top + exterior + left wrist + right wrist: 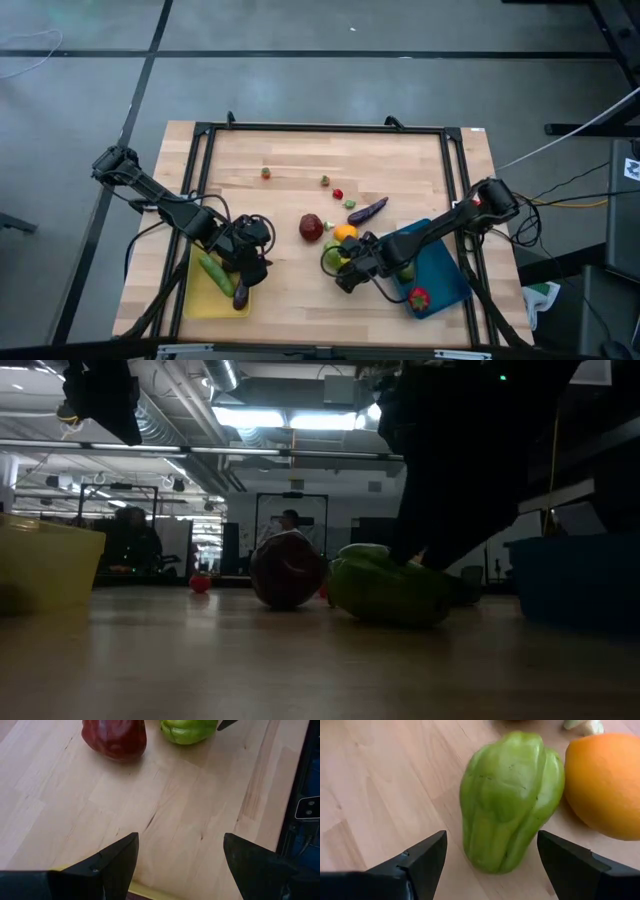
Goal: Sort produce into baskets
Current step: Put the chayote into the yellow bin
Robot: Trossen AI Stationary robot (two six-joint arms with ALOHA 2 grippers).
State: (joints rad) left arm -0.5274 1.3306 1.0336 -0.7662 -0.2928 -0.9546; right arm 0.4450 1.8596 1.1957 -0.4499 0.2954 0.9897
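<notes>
Right gripper (490, 865): open, fingers either side of the lumpy green plastic pepper (507, 800), not touching it.
Green pepper: lies on the wooden worktop (290, 165), just beside the round orange toy fruit (605, 782).
Left gripper (180, 865): open, empty, at the yellow plastic basket (200, 295), facing the dark red toy apple (115, 737).
Yellow basket contents: green toy cucumber (214, 271), purple toy eggplant (241, 295).
Blue plastic basket (445, 275): holds a red toy pepper (419, 297).

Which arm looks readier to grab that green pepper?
The right. Its open right gripper already faces the green pepper, fingers either side. The left gripper is open over the yellow basket, farther off.
</notes>
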